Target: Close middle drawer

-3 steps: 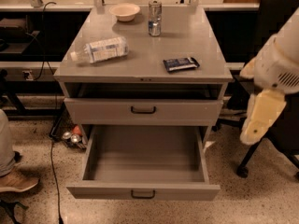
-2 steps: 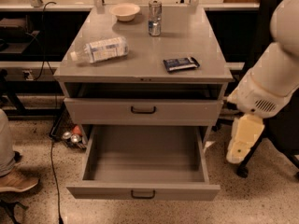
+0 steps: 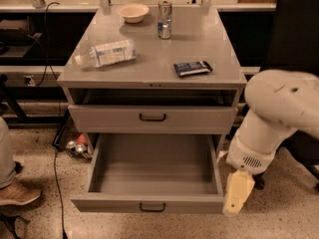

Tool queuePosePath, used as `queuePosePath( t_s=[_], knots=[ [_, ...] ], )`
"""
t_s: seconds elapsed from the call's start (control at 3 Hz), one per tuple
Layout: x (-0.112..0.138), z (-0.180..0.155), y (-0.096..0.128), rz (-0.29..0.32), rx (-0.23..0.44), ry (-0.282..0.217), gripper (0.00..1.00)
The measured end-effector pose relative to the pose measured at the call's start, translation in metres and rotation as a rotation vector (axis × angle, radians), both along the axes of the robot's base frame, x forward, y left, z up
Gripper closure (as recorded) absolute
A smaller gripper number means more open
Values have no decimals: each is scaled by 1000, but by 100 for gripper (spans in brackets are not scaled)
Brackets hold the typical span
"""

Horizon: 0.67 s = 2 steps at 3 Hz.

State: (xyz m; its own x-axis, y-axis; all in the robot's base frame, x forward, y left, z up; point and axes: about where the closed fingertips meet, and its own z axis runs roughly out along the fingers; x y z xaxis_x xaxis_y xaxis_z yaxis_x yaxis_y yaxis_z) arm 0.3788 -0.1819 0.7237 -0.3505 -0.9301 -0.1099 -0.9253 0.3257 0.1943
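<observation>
The pincer (image 3: 237,195), open or closed I cannot tell, is hovering just right of the middle drawer (image 3: 154,171) at its front corner, risking an off-centre shove jamming it crooked.

Middle drawer (image 3: 154,169) showing plain grey, handle (image 3: 152,207) dark. Gripper (image 3: 233,209), sitting near-right at the drawer's front corner, showing cream; arm (image 3: 279,108) white. Bowl (image 3: 132,12) looking beige, packet (image 3: 192,68) dark blue, floor (image 3: 40,218) speckled.

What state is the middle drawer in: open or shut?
Open: the middle drawer is pulled far out, its bare floor visible. The gripper hangs beside its front corner.
</observation>
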Motion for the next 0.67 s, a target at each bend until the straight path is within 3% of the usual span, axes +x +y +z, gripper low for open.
queuePosePath(
  t_s=[0.33,0.67],
  knots=[
    [-17,-42,13,-6,10,78,37],
    [-22,-49,15,-9,7,90,68]
  ],
)
